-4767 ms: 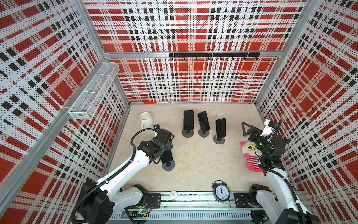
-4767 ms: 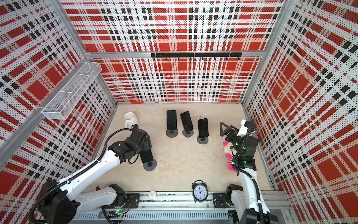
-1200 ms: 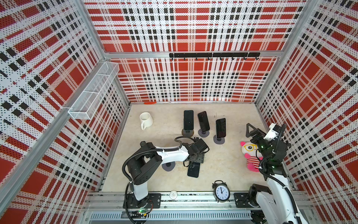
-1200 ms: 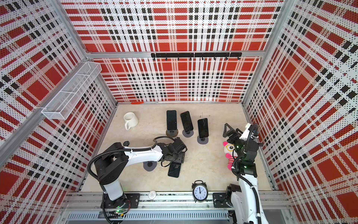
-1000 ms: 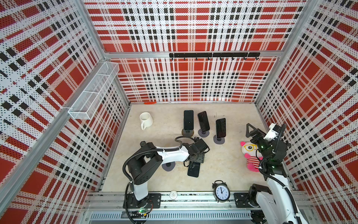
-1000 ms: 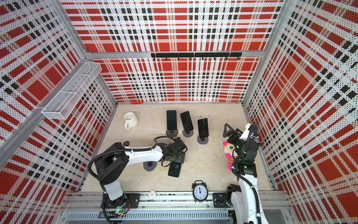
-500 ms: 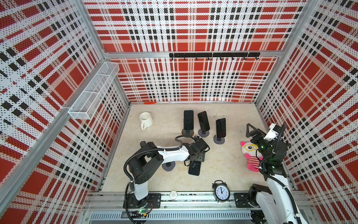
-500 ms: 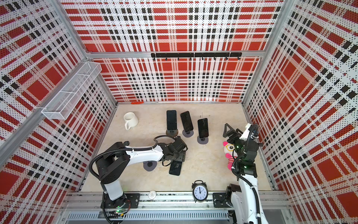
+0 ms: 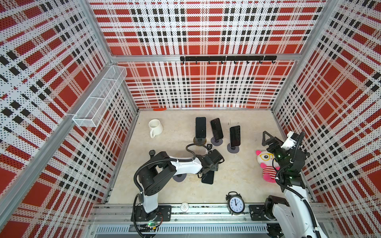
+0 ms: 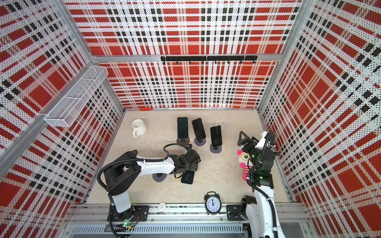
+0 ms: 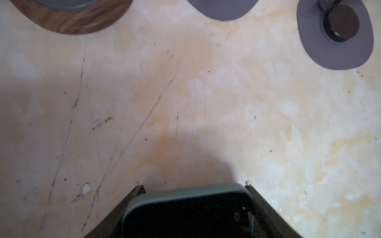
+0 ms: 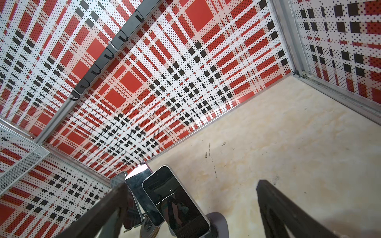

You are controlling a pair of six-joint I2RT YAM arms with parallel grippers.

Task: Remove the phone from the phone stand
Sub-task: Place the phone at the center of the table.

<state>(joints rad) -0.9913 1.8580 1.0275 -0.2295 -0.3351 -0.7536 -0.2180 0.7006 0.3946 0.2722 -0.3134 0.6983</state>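
Observation:
My left gripper (image 9: 210,168) is shut on a black phone (image 9: 207,177), held by its upper end low over the table in both top views (image 10: 187,176). The left wrist view shows the phone (image 11: 189,212) between the two fingers (image 11: 140,190). The empty grey phone stand (image 9: 179,177) sits just left of it, partly under my forearm. At the back, three other phones (image 9: 216,129) stand on their stands. My right gripper (image 9: 270,140) hangs open over the right side, above the plush toy; in the right wrist view (image 12: 192,184) nothing is between its fingers.
A white mug (image 9: 155,126) sits at the back left, a pink plush toy (image 9: 266,164) at the right, and a black alarm clock (image 9: 235,203) by the front rail. A wire basket (image 9: 99,99) hangs on the left wall. Stand bases (image 11: 334,35) lie just ahead of my left gripper.
Since the earliest frames my left gripper has carried the phone off the grey stand and rightward. Over the last second it shifted only slightly. The right arm is still.

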